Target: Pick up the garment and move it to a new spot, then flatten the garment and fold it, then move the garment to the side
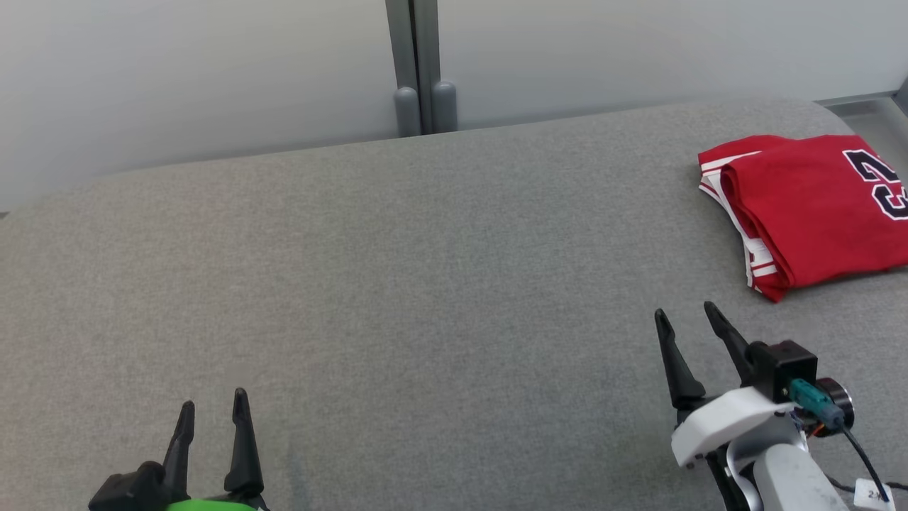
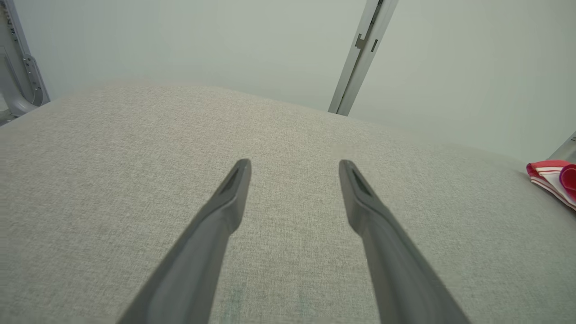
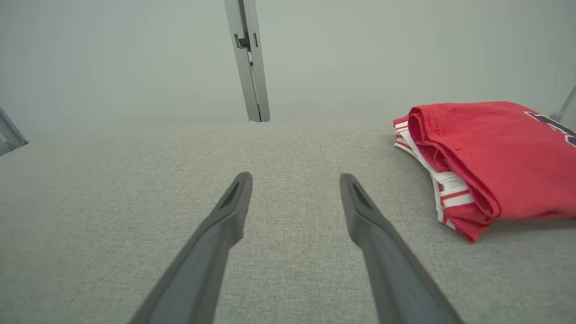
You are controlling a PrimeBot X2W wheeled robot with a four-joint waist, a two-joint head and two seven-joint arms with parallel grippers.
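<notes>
Grey woven cloth is stretched over the wide padded surface [image 1: 397, 284], which is backed by a pale wall [image 1: 177, 71] split by a grey upright post [image 1: 418, 64]. A red garment [image 1: 816, 206] is laid folded at the surface's far right and is cut off by the picture's right edge. Dark numerals edged in white are printed on it, but they are cropped and cannot be read for certain. Its rolled fold and white-striped trim are turned toward the robot's left, and that edge runs from far to near. Its long axis cannot be judged. The garment is placed beyond and to the right of the right claw [image 1: 684, 310], near but not touching. The left claw [image 1: 213, 397] is held well apart from it at the near left. Both claws are spread wide and nothing is gripped. A small white tag [image 1: 871, 493] is hung by the right wrist, and its writing is too small to be read.
</notes>
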